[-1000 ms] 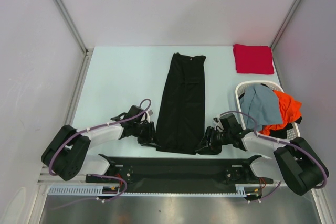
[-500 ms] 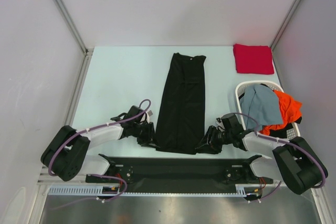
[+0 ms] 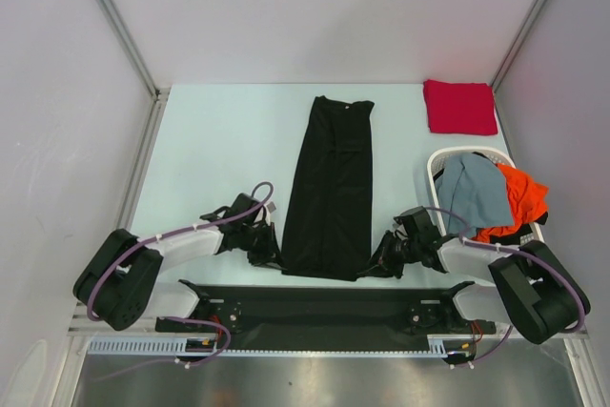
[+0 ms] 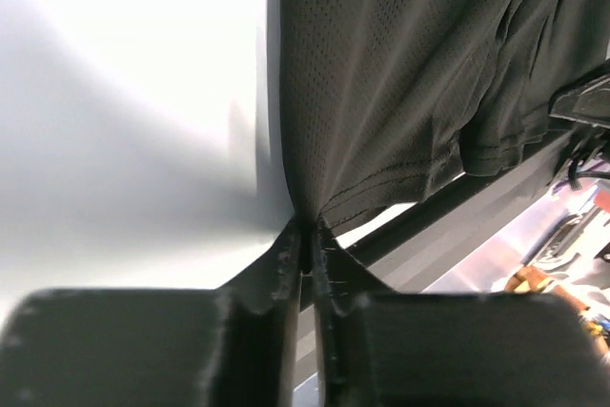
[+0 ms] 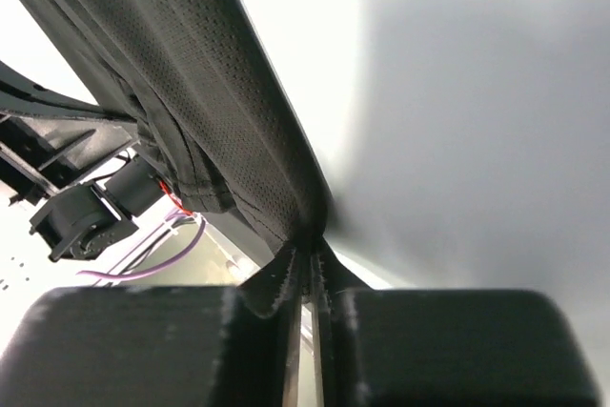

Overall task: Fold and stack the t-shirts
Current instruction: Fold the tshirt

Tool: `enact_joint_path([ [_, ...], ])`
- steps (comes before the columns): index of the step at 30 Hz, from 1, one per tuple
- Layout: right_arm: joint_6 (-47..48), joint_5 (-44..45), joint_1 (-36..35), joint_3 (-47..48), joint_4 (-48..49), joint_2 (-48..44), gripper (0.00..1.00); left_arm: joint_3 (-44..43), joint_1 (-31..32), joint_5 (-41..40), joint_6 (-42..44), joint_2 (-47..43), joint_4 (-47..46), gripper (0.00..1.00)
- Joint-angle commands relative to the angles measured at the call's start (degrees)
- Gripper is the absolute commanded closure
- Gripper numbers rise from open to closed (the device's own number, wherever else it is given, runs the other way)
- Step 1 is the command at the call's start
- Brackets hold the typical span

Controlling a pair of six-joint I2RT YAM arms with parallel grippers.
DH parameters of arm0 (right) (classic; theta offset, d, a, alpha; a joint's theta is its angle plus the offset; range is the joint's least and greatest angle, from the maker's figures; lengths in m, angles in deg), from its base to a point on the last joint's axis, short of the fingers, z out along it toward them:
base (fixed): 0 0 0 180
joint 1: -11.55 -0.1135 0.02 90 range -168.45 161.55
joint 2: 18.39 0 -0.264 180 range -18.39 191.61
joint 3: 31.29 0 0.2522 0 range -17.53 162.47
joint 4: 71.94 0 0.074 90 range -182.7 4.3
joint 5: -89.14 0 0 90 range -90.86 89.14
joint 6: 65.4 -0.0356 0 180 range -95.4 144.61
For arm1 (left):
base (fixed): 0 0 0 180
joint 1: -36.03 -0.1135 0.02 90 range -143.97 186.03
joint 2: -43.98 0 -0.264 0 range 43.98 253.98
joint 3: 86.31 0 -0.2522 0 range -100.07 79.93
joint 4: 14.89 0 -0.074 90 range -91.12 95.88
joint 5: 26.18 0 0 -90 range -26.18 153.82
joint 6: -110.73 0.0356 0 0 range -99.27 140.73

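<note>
The black tee (image 3: 331,188) lies in a long folded strip down the centre. At right, the basket (image 3: 437,161) holds a grey-blue tee (image 3: 472,190) and an orange tee (image 3: 519,197). A folded red tee (image 3: 459,107) sits upper right. The left gripper (image 3: 270,256) and right gripper (image 3: 374,267) each pinch a bottom corner of the black tee.

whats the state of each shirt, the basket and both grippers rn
black t-shirt: folded into a long strip, flat on the table
red t-shirt: folded, at the table's far right corner
basket: upright, holding loose tees
grey-blue t-shirt: unfolded, heaped in the basket
orange t-shirt: unfolded, spilling over the basket rim
left gripper: shut on the black t-shirt's near left corner
right gripper: shut on its near right corner
</note>
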Motion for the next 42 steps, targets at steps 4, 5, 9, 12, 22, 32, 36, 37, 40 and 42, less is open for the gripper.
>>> enact_joint_path([
  [4, 0.06, 3.73, -0.09, -0.42, 1.76, -2.46, 1.00, -0.54, 0.34, -1.34, 0.48, -1.17, 0.25, 1.00],
  [5, -0.03, 3.55, 0.17, -0.16, 1.51, -3.94, 1.00, -2.02, 0.34, -1.34, 0.39, -1.43, 0.95, 1.00],
  [9, 1.01, 2.24, 2.19, 2.56, -1.12, -5.10, 1.00, -5.80, 0.34, -0.56, -0.84, -1.70, 1.83, 1.00],
  [12, 2.51, 0.13, 4.30, 5.81, -2.27, -3.18, 1.00, -9.33, 0.34, 0.76, -1.63, -0.74, 2.18, 1.00],
  [22, 9.63, -4.79, 13.61, 21.45, -5.52, 12.00, 1.00, -28.12, -3.44, 1.47, 1.17, 12.52, 5.61, 1.00],
  [32, 16.31, -7.34, 19.24, 47.81, -14.23, 32.77, 1.00, -52.02, -11.88, 4.01, 3.20, 32.04, 7.90, 1.00],
  [36, 16.75, -7.96, 20.56, 55.03, -16.42, 39.35, 1.00, -58.72, -13.37, 5.42, 3.64, 38.19, 9.04, 1.00],
  [37, 16.84, -8.14, 20.65, 57.56, -17.04, 40.15, 1.00, -59.77, -13.55, 5.60, 3.55, 40.20, 9.39, 1.00],
  [40, 17.19, -8.14, 21.09, 61.00, -18.88, 43.14, 1.00, -63.03, -14.43, 6.30, 3.12, 43.02, 9.48, 1.00],
  [42, 17.46, -8.31, 21.44, 63.56, -19.59, 44.55, 1.00, -64.61, -14.95, 6.65, 2.94, 44.26, 9.48, 1.00],
])
